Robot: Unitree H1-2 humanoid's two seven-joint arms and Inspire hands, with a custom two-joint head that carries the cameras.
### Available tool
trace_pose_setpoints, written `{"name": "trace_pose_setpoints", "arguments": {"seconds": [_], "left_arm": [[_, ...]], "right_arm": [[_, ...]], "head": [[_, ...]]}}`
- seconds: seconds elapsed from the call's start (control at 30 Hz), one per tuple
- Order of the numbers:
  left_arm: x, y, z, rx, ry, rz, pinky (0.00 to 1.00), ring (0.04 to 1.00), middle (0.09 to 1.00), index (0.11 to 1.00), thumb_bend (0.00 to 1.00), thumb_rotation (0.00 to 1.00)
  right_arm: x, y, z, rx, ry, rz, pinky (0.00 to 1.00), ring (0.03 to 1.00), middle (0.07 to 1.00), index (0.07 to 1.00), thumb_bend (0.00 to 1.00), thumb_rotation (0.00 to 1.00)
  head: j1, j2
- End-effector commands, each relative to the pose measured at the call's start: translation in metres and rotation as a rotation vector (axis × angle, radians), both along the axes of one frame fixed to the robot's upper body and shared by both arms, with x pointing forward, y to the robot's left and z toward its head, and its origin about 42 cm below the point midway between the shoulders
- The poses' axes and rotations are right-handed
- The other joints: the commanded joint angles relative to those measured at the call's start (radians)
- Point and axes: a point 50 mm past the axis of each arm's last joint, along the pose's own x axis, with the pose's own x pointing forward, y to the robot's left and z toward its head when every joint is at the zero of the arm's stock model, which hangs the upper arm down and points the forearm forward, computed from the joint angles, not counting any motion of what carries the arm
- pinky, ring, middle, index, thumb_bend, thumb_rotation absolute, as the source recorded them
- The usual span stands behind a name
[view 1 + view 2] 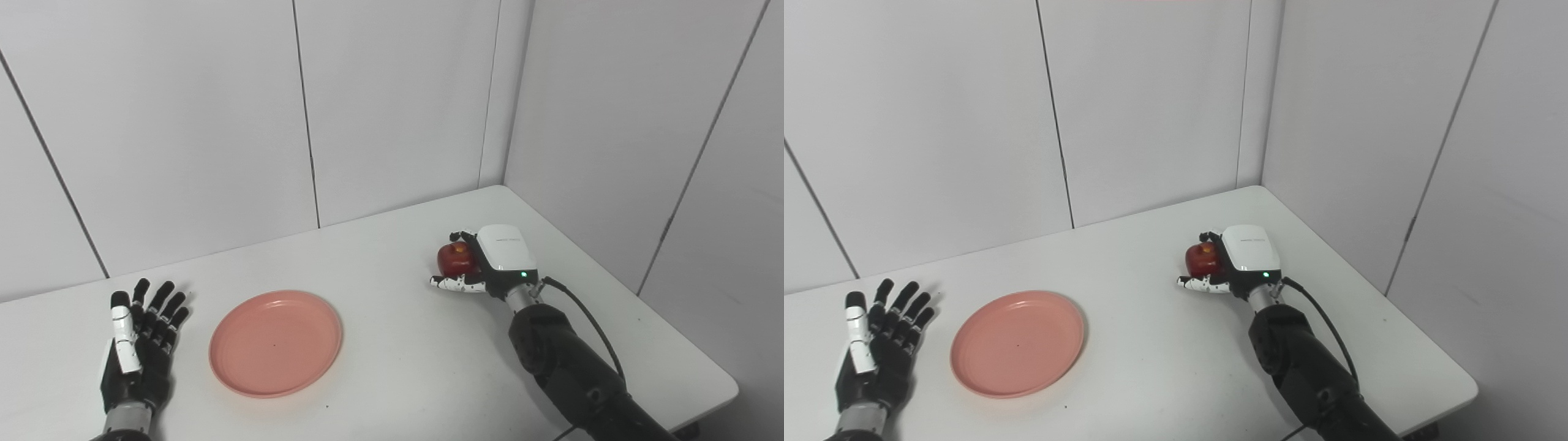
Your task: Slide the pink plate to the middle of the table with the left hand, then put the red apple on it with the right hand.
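Far left on the white table (392, 367): left hand (138, 343) flat, fingers spread, holding nothing. Just beside it, apart: pink plate (275, 343), bare, lying left of the middle. Further right, well apart from the plate: right hand (484, 263), fingers curled around the red apple (454, 258).

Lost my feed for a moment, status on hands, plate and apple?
Left hand open, beside pink plate. Right hand shut on red apple, off to plate's right. Path between clear.
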Motion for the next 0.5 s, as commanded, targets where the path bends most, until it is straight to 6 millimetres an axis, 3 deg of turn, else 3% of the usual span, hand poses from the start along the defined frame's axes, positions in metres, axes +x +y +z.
{"name": "trace_pose_setpoints", "arguments": {"seconds": [0.0,0.47], "left_arm": [[-0.0225,-0.0022,-0.0397,0.006,0.192,-0.004,0.92,0.894,0.907,0.964,0.68,0.94],[-0.022,-0.0013,-0.0409,0.021,0.195,-0.007,0.91,0.893,0.909,0.957,0.68,0.95]], "right_arm": [[0.0172,-0.0007,0.0346,-0.021,-0.129,0.046,0.25,0.329,0.45,0.666,0.55,0.59],[0.0171,-0.0019,0.036,-0.006,-0.169,0.079,0.22,0.286,0.401,0.631,0.52,0.58]], "head": [[0.001,0.0],[0.002,0.004]]}}
